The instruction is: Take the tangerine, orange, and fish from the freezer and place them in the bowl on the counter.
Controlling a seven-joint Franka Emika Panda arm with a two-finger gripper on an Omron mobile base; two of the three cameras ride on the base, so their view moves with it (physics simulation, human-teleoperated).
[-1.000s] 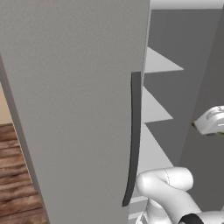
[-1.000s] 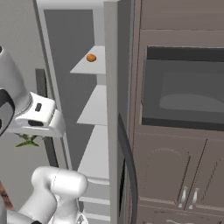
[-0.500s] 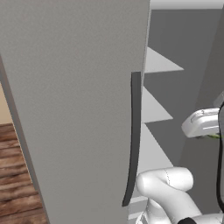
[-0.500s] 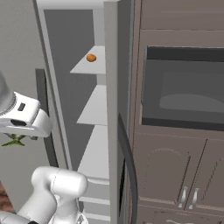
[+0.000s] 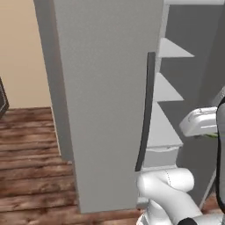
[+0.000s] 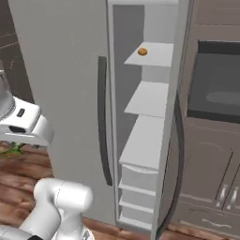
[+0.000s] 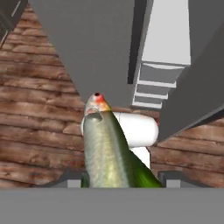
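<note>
The gripper [image 7: 118,186] is pinching the fish [image 7: 109,148], whose greenish body runs up the lower centre of the hand view to a pale head with a red spot. In the right base view the freezer [image 6: 61,70] stands open, and 1 small orange fruit [image 6: 142,51], tangerine or orange I cannot tell, sits on the top white shelf [image 6: 157,56] in the upper centre. The dark bar handle [image 5: 146,110] runs down the middle of the left base view. The fish looks held around its middle, so a fast swing could let it pivot or slip onto the wooden floor [image 7: 39,131]. A wide turn might also clip the open door.
</note>
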